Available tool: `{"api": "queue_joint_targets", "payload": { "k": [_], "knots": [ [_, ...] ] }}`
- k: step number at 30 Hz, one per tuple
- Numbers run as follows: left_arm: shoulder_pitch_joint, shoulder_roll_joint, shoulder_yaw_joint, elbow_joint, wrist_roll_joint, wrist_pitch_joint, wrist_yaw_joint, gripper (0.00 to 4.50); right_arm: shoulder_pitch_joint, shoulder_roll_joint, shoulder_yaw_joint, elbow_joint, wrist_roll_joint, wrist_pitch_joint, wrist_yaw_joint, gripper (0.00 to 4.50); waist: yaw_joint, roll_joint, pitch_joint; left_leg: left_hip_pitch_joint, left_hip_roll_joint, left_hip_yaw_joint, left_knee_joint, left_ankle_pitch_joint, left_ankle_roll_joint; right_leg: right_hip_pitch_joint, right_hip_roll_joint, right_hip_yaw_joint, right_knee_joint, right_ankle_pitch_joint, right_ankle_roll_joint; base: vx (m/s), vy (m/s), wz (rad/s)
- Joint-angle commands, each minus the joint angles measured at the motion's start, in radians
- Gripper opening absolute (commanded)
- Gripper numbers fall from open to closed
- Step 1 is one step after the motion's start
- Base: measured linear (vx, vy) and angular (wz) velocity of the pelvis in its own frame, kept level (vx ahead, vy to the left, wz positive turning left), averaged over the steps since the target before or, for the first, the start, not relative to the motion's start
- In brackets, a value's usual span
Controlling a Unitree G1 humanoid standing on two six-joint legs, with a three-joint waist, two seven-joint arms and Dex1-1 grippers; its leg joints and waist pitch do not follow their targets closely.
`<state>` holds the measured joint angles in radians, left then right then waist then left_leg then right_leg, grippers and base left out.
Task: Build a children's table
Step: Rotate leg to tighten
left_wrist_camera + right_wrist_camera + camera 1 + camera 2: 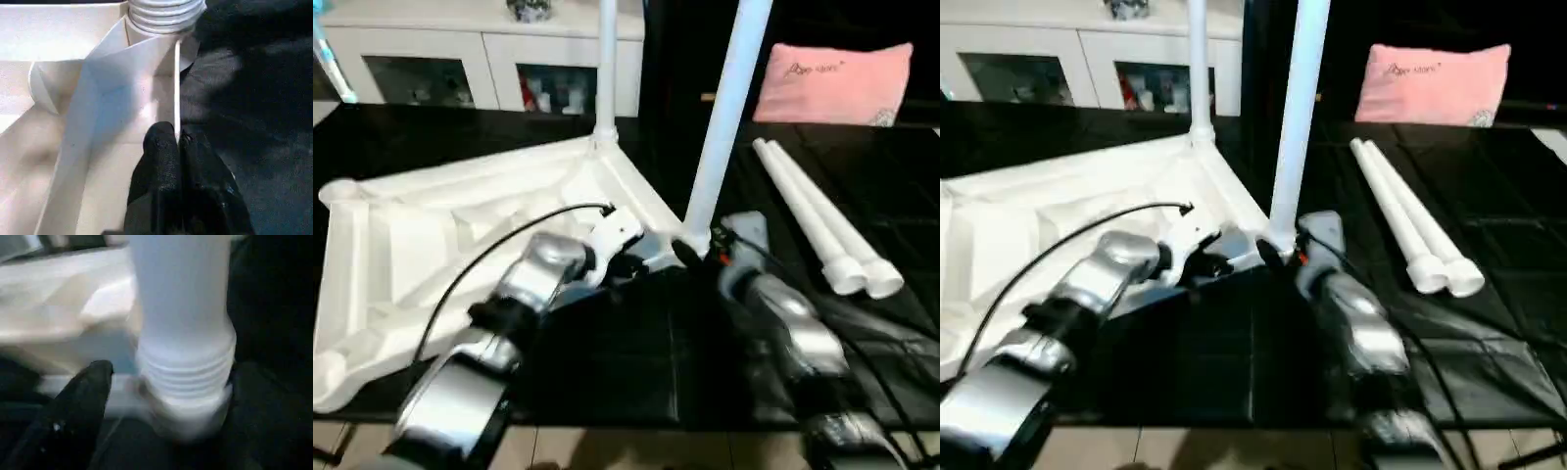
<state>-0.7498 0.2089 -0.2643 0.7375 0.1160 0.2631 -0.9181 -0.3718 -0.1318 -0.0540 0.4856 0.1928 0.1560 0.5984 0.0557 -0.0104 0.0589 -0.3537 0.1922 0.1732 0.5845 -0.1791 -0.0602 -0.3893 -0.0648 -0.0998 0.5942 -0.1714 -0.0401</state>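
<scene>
**Q:** Taking the near standing leg [722, 122] as the landmark and reading from left to right, why does each part sit where it does?

**A:** Left of that leg, the tabletop [421, 245] lies on the black work surface [636, 362] with its ribbed underside up, so the corner sockets are exposed. A far leg [606, 69] stands upright in the corner socket behind and left of the landmark. Just left of the landmark's base, the left gripper [180, 147] has its fingers pressed together, pinching the thin edge wall of the tabletop, probably to steady it. The landmark leg itself stands in the near corner socket. The right gripper [166, 401] has its fingers spread on either side of the leg's ribbed foot; whether they touch it cannot be told. Two spare legs [822, 230] lie side by side, right of the landmark.

**Q:** Is any writing visible?

**A:** A pink pillow [832, 83], behind and right of the landmark, bears a script line too small to read.
</scene>
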Motion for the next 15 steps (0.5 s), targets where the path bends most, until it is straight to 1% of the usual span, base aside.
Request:
{"api": "queue_joint_targets", "payload": {
  "k": [1,2,3,4,6,7,8,9,11,12,13,14,15],
  "knots": [
    [0.009,0.022,-0.005,-0.061,-0.011,-0.054,-0.052,0.00,0.025,-0.048,0.033,-0.045,0.031,0.012,0.127,4.48,0.008,-0.007,-0.073,-0.002,0.041,-0.013,-0.061,-0.161,0.079,0.058,-0.090,0.060,-0.076,-0.237,-0.165,0.000,0.000,0.00],
    [0.017,0.041,-0.007,-0.066,-0.014,-0.070,-0.078,0.00,0.032,-0.075,0.032,-0.058,0.039,0.012,0.164,4.48,0.008,-0.006,-0.072,-0.005,0.041,-0.014,-0.060,-0.157,0.081,0.059,-0.091,0.059,-0.074,-0.232,-0.169,0.000,0.000,0.00],
    [0.017,0.041,-0.007,-0.066,-0.014,-0.070,-0.078,0.00,0.032,-0.075,0.032,-0.058,0.039,0.012,0.164,4.48,0.009,-0.006,-0.074,-0.006,0.040,-0.012,-0.058,-0.145,0.088,0.058,-0.091,0.060,-0.074,-0.219,-0.172,0.000,0.000,0.00],
    [0.028,0.066,-0.013,-0.075,-0.022,-0.086,-0.119,0.00,0.039,-0.111,0.033,-0.076,0.048,0.012,0.217,4.48,0.008,-0.007,-0.074,-0.007,0.039,-0.011,-0.057,-0.140,0.090,0.057,-0.090,0.060,-0.073,-0.215,-0.175,0.000,0.000,0.00],
    [0.038,0.090,-0.020,-0.084,-0.031,-0.112,-0.166,0.00,0.041,-0.144,0.037,-0.092,0.058,0.012,0.272,4.48,0.011,-0.006,-0.076,-0.007,0.041,-0.011,-0.056,-0.130,0.092,0.055,-0.089,0.060,-0.070,-0.198,-0.180,0.000,0.000,0.00],
    [0.047,0.107,-0.026,-0.094,-0.039,-0.131,-0.204,0.00,0.041,-0.164,0.042,-0.103,0.065,0.013,0.308,4.48,0.012,-0.005,-0.075,-0.009,0.041,-0.010,-0.055,-0.121,0.098,0.054,-0.089,0.060,-0.067,-0.177,-0.188,0.000,0.000,0.00],
    [0.063,0.140,-0.041,-0.112,-0.050,-0.168,-0.275,0.00,0.037,-0.195,0.056,-0.116,0.071,0.014,0.370,4.48,0.014,-0.006,-0.075,-0.009,0.042,-0.010,-0.055,-0.122,0.099,0.054,-0.088,0.059,-0.065,-0.171,-0.190,0.000,0.000,0.00],
    [0.071,0.159,-0.049,-0.123,-0.054,-0.187,-0.314,0.00,0.035,-0.211,0.065,-0.121,0.073,0.014,0.403,4.48,0.015,-0.005,-0.075,-0.009,0.043,-0.012,-0.056,-0.126,0.100,0.054,-0.090,0.058,-0.065,-0.174,-0.191,0.000,0.000,0.00],
    [0.085,0.196,-0.066,-0.138,-0.056,-0.205,-0.378,0.00,0.028,-0.241,0.087,-0.129,0.074,0.009,0.466,4.48,0.016,-0.003,-0.075,-0.007,0.046,-0.010,-0.056,-0.127,0.100,0.051,-0.088,0.060,-0.063,-0.164,-0.197,0.000,0.000,0.00],
    [0.089,0.210,-0.071,-0.139,-0.056,-0.218,-0.399,0.00,0.024,-0.251,0.096,-0.129,0.073,0.007,0.488,4.48,0.016,-0.003,-0.074,-0.007,0.046,-0.010,-0.056,-0.131,0.100,0.051,-0.087,0.059,-0.062,-0.164,-0.199,0.000,0.000,0.00],
    [0.092,0.224,-0.076,-0.139,-0.056,-0.232,-0.423,0.00,0.019,-0.262,0.107,-0.130,0.073,0.005,0.514,4.48,0.021,-0.002,-0.071,-0.004,0.047,-0.007,-0.056,-0.143,0.096,0.047,-0.086,0.059,-0.065,-0.188,-0.196,0.000,0.000,0.00],
    [0.093,0.229,-0.077,-0.138,-0.056,-0.238,-0.432,0.00,0.016,-0.266,0.113,-0.128,0.071,0.003,0.524,4.48,0.025,-0.001,-0.072,-0.002,0.047,-0.007,-0.056,-0.149,0.092,0.047,-0.087,0.058,-0.065,-0.200,-0.195,0.000,0.000,0.00],
    [0.095,0.244,-0.082,-0.137,-0.054,-0.253,-0.453,0.00,0.009,-0.275,0.126,-0.125,0.065,-0.002,0.549,4.48,0.030,-0.003,-0.071,-0.002,0.048,-0.007,-0.057,-0.156,0.084,0.047,-0.089,0.058,-0.066,-0.225,-0.189,0.000,0.000,0.00]
  ]
}}
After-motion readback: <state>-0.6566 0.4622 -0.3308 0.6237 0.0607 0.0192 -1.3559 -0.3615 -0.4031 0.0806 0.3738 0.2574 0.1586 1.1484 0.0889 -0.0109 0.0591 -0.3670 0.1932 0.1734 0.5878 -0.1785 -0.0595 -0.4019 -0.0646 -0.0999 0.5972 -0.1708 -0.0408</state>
